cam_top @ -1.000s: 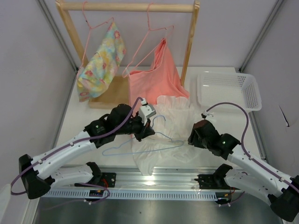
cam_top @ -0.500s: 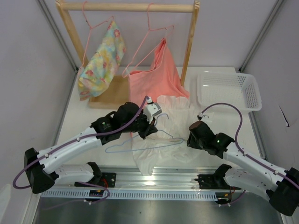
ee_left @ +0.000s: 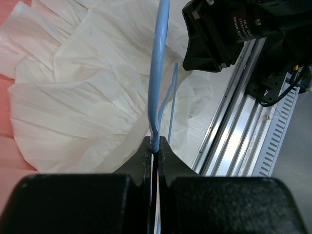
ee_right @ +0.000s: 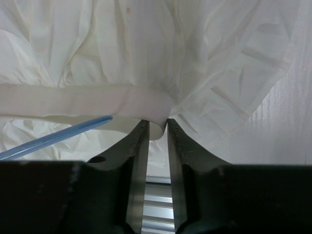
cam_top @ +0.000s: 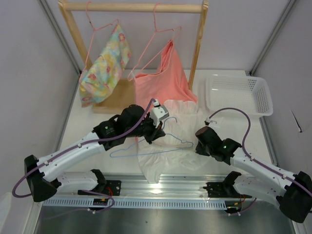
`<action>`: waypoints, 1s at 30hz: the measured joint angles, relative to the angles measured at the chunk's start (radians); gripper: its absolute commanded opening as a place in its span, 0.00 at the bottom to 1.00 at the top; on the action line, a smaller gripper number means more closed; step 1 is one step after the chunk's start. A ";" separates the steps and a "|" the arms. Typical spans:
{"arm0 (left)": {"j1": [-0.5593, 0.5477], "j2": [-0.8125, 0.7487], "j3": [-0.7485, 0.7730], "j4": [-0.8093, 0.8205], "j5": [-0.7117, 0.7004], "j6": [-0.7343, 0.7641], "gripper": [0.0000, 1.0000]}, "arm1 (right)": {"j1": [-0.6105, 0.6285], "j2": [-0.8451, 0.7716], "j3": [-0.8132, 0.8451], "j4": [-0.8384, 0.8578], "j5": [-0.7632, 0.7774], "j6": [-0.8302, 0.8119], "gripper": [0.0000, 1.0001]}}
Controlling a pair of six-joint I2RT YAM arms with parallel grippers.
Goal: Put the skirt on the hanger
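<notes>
The white skirt (cam_top: 181, 122) lies crumpled on the table between my two arms. My left gripper (cam_top: 157, 130) is shut on the light blue hanger (cam_top: 151, 151) near its hook and holds it just over the skirt's left part. In the left wrist view the hanger wire (ee_left: 160, 63) rises straight out of the gripper (ee_left: 154, 141) over the skirt (ee_left: 83, 97). At the skirt's right edge, my right gripper (cam_top: 199, 141) pinches fabric. In the right wrist view a fold of the skirt's waistband (ee_right: 146, 105) sits between the gripper (ee_right: 157, 126) tips and touches both. The hanger (ee_right: 53, 136) passes just left of them.
A wooden rack (cam_top: 131, 7) stands at the back with pink wire hangers. A floral garment (cam_top: 105, 63) and a salmon garment (cam_top: 163, 80) hang from them. A white basket (cam_top: 239, 92) sits at the back right. A metal rail (cam_top: 161, 187) runs along the near edge.
My left gripper has carried the hanger to the right and a little away, over the skirt. My right gripper's jaws have narrowed onto the waistband fold.
</notes>
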 measured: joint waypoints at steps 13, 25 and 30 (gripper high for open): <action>-0.053 0.000 -0.013 -0.017 -0.037 0.005 0.00 | 0.000 0.058 0.029 0.025 0.008 -0.014 0.00; -0.074 0.041 -0.013 0.000 -0.150 0.034 0.00 | 0.008 0.063 0.134 0.005 -0.008 -0.041 0.00; -0.075 0.038 -0.005 0.008 -0.161 0.036 0.00 | 0.008 0.063 0.140 -0.019 -0.007 -0.048 0.00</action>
